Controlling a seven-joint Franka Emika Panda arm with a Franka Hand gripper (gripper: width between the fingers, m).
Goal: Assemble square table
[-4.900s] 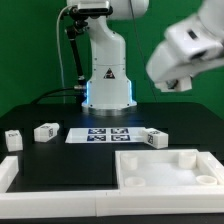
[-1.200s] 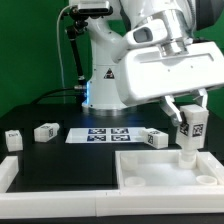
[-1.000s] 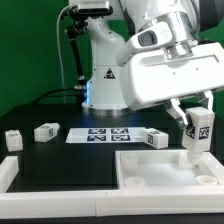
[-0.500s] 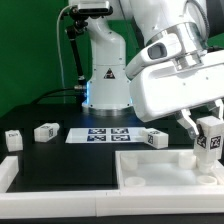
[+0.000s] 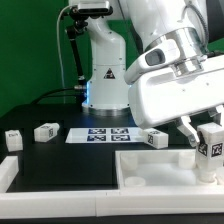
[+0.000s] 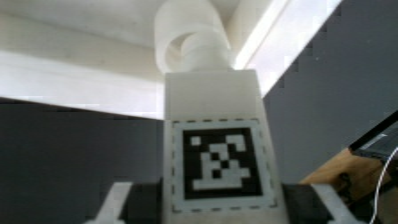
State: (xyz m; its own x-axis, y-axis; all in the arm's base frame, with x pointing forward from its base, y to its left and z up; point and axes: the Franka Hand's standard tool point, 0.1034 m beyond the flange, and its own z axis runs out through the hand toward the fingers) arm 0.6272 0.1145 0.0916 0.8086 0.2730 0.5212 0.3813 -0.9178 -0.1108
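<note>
The square table's top, a large white panel (image 5: 150, 165) with round corner sockets, lies at the front on the exterior view's right. My gripper (image 5: 207, 135) is shut on a short white tagged leg (image 5: 211, 150), which it holds upright over the panel's right side, its lower end just above the surface. In the wrist view the leg (image 6: 214, 110) runs between my fingers (image 6: 118, 205), tag facing the camera, with the panel (image 6: 89, 60) beyond it. Three more tagged legs lie on the black table: one (image 5: 12, 138), a second (image 5: 45, 130) and a third (image 5: 153, 138).
The marker board (image 5: 108, 134) lies flat in front of the robot's base (image 5: 107, 85). A plain white bar (image 5: 8, 175) sits at the front on the exterior view's left. The bulky arm hangs over the right half of the scene.
My gripper has carried the leg toward the exterior view's right and a little lower over the panel. The grip has not changed. The loose legs have stayed put.
</note>
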